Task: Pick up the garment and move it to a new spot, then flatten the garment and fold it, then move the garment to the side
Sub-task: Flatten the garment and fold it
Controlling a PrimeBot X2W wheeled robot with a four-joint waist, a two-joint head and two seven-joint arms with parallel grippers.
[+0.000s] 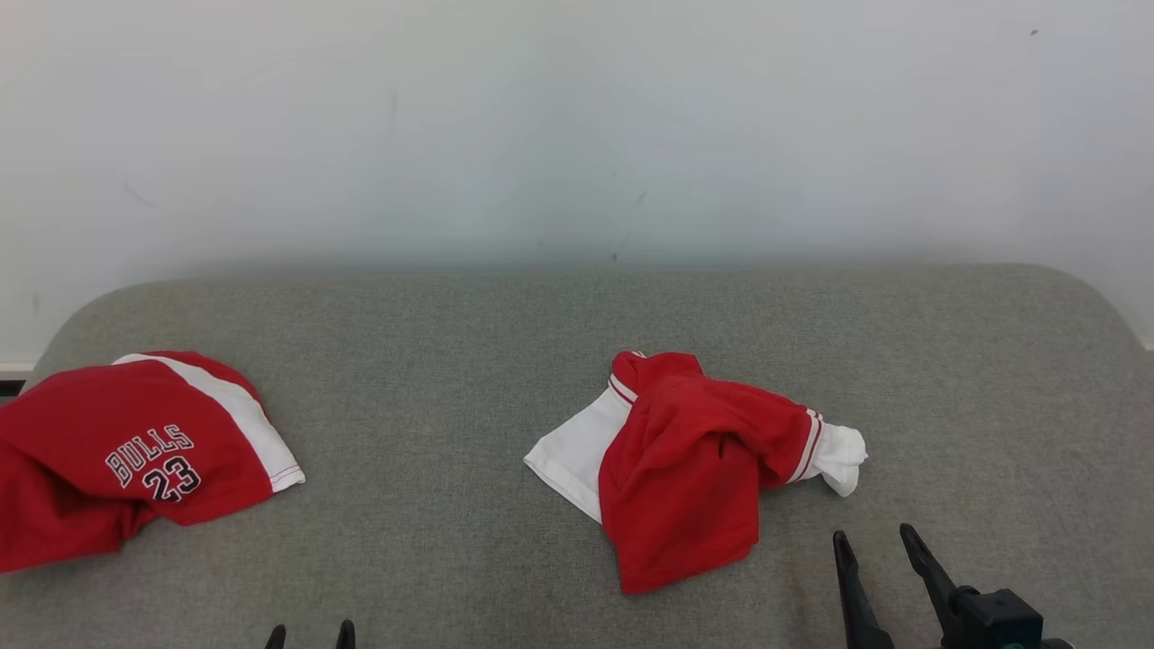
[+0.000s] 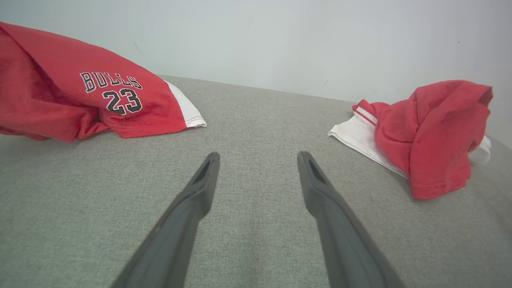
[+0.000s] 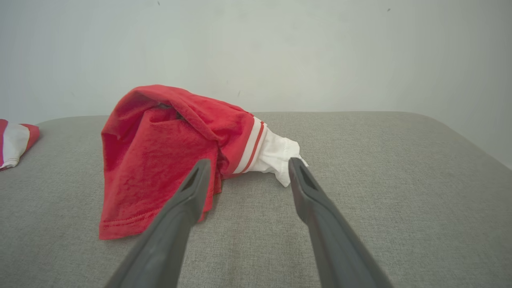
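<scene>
A crumpled red and white garment (image 1: 694,460) lies in a heap near the middle of the grey cushioned surface (image 1: 451,361). The same heap appears at the right in the left wrist view (image 2: 428,136) and just beyond my right fingers (image 3: 168,160). My right gripper (image 1: 873,539) stands open at the lower right, close to the heap's white sleeve end (image 3: 280,154), touching nothing. My left gripper (image 1: 308,631) is open at the bottom edge, over bare fabric (image 2: 258,158), with nothing between its fingers.
A second red garment (image 1: 126,455) printed BULLS 23 lies at the left edge of the surface, also in the left wrist view (image 2: 88,100). A pale wall (image 1: 577,126) rises behind the cushion. Bare grey fabric stretches between the two garments.
</scene>
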